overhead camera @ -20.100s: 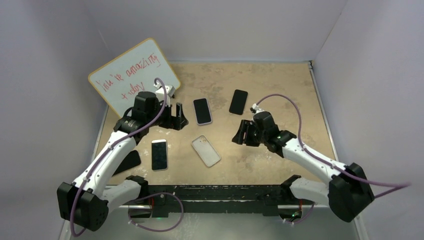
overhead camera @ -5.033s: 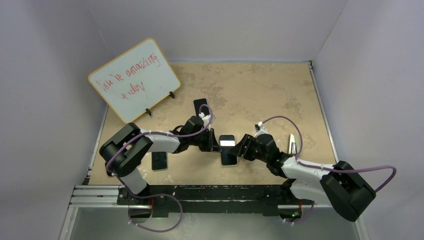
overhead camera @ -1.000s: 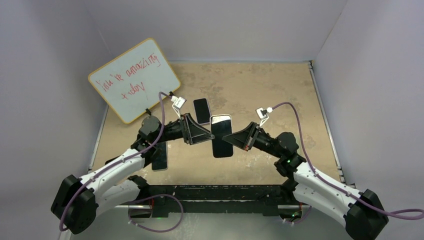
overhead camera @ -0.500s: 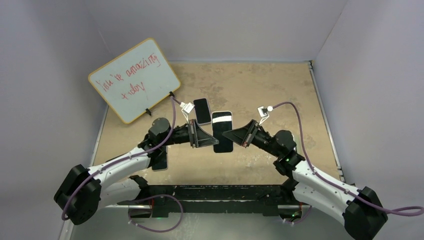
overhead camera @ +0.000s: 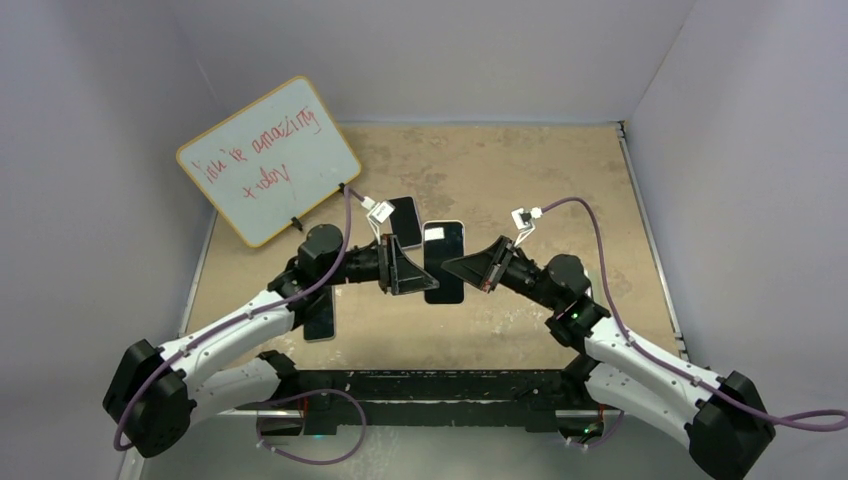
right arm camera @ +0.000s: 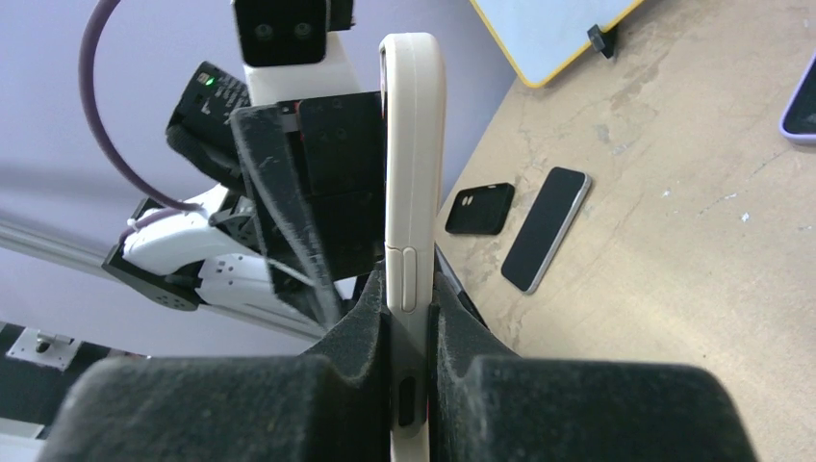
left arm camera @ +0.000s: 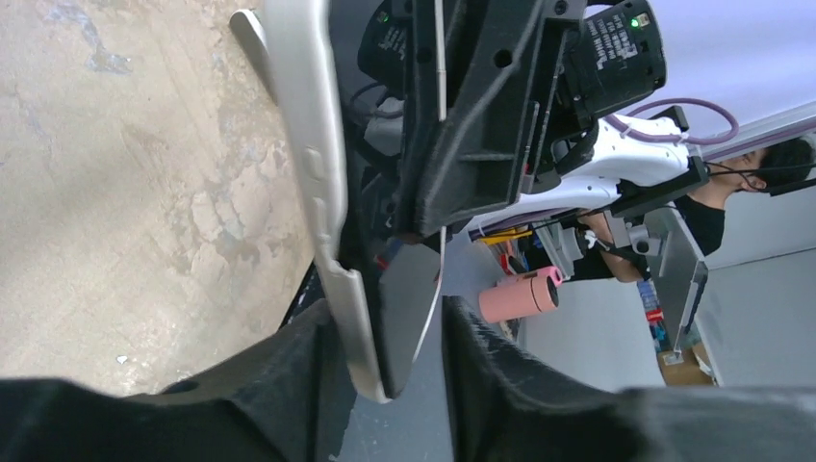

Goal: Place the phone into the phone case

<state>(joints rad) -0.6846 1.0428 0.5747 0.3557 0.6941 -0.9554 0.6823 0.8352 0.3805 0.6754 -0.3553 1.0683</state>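
Observation:
The phone (overhead camera: 443,272), dark screen up, sits in a white phone case (overhead camera: 443,226) held in the air between both arms. My right gripper (overhead camera: 462,266) is shut on the case's right edge; in the right wrist view the white case (right arm camera: 412,183) stands edge-on, clamped between the pads of the right gripper (right arm camera: 412,318). My left gripper (overhead camera: 418,270) is open at the left edge. In the left wrist view the left gripper (left arm camera: 385,318) straddles a corner where the dark phone (left arm camera: 409,298) stands apart from the case wall (left arm camera: 308,173). A gap shows beside one finger.
A whiteboard (overhead camera: 268,160) leans at the back left. Another phone (overhead camera: 405,214) lies behind the held one. A third phone (overhead camera: 320,320) lies under the left arm, also in the right wrist view (right arm camera: 546,228) beside a black case (right arm camera: 479,208).
My left gripper has moved right onto the phone's left edge, its jaws opening but narrower than before. The held phone and right gripper have shifted slightly up and left.

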